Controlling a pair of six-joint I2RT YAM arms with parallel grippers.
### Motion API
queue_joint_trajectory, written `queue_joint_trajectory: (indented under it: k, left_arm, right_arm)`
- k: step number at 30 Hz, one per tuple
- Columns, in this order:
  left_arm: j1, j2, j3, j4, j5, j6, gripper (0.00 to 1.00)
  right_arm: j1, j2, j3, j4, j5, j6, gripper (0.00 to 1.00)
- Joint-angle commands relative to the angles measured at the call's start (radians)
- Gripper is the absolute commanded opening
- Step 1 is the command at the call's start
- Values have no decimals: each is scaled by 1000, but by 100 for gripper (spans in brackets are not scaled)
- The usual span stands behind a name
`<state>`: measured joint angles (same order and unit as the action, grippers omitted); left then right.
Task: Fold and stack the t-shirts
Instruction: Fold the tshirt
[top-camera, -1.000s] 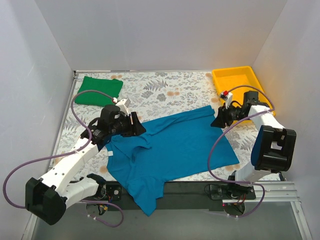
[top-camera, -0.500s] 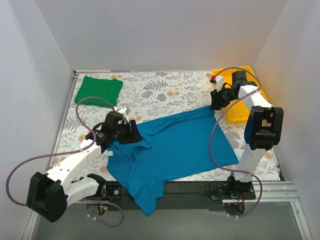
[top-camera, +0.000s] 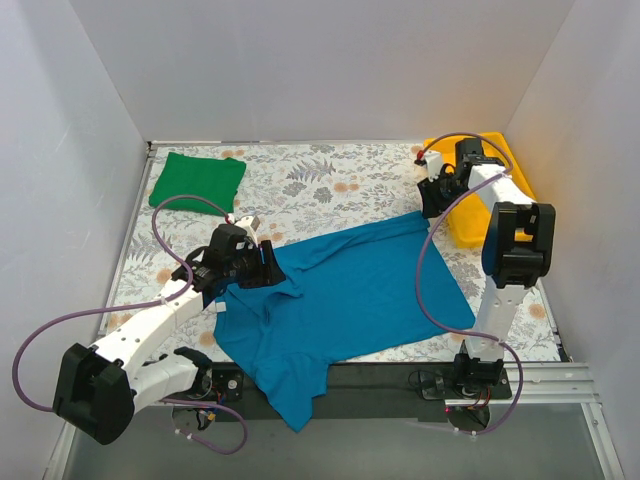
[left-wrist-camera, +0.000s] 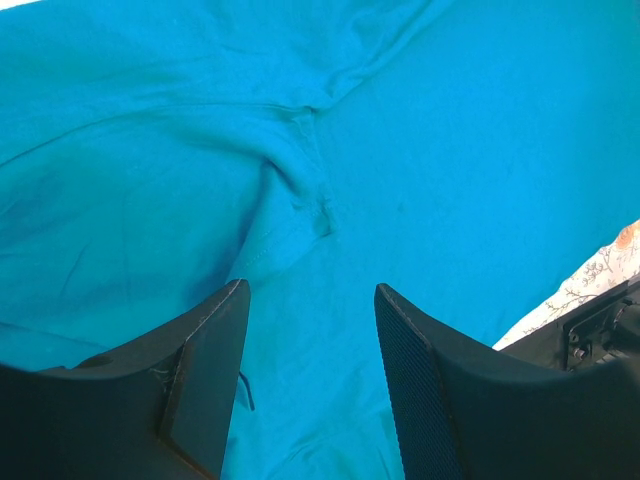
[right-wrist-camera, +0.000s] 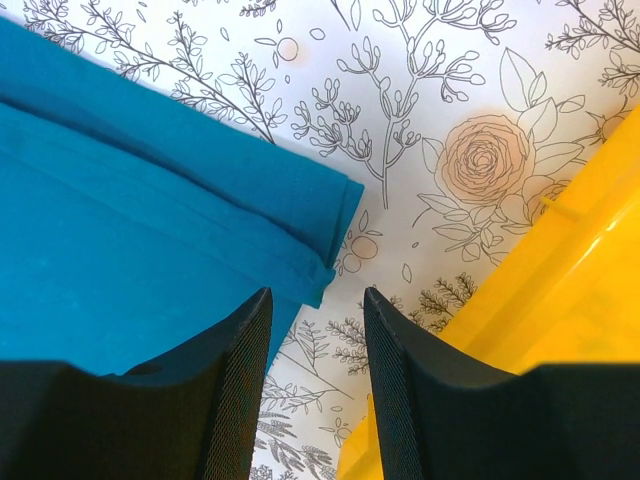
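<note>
The teal-blue t-shirt (top-camera: 350, 295) lies spread and rumpled on the table (top-camera: 330, 175), the green t-shirt (top-camera: 197, 180) folded at its far-left corner. The left gripper (left-wrist-camera: 310, 300) hangs parted and empty over teal wrinkles; the right gripper (right-wrist-camera: 317, 300), likewise parted and empty, hovers over the teal shirt's far corner beside the yellow tray (right-wrist-camera: 570, 270)

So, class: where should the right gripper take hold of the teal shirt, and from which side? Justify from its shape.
Grip the doubled corner of the teal shirt nearest the yellow tray, coming from above on the tray side. Two flat layers end there in a free edge, and the open right gripper hangs just over it.
</note>
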<state>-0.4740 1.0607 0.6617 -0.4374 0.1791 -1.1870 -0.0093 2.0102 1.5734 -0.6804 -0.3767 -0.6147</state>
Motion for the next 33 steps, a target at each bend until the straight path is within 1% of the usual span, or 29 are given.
queue_joint_trajectory:
  k: [1, 8, 14, 17, 20, 21, 22, 28, 33]
  left_arm:
    - [0, -4, -4, 20, 5, 1, 52]
    - [-2, 2, -4, 20, 5, 1, 52]
    - [0, 10, -4, 20, 10, 1, 52]
    - [0, 12, -4, 19, 10, 1, 52]
    - [0, 13, -2, 20, 10, 1, 52]
    - [0, 18, -4, 22, 13, 1, 52]
    - [0, 19, -4, 23, 13, 3, 52]
    - [0, 71, 16, 46, 36, 18, 52]
    - [-2, 183, 113, 72, 63, 65, 51]
  right_arm:
    - [8, 25, 42, -8, 1, 7, 49]
    - [8, 53, 46, -8, -4, 9, 47]
    - [8, 71, 51, -7, 1, 4, 42]
    - [8, 67, 46, -7, -5, -2, 35]
    - [8, 53, 34, -5, -11, -13, 17]
    - [8, 47, 28, -5, -8, -16, 6]
    - [8, 33, 24, -7, -7, -19, 2]
    - [8, -25, -32, 8, 9, -48, 1]
    - [8, -45, -64, 21, -2, -59, 1]
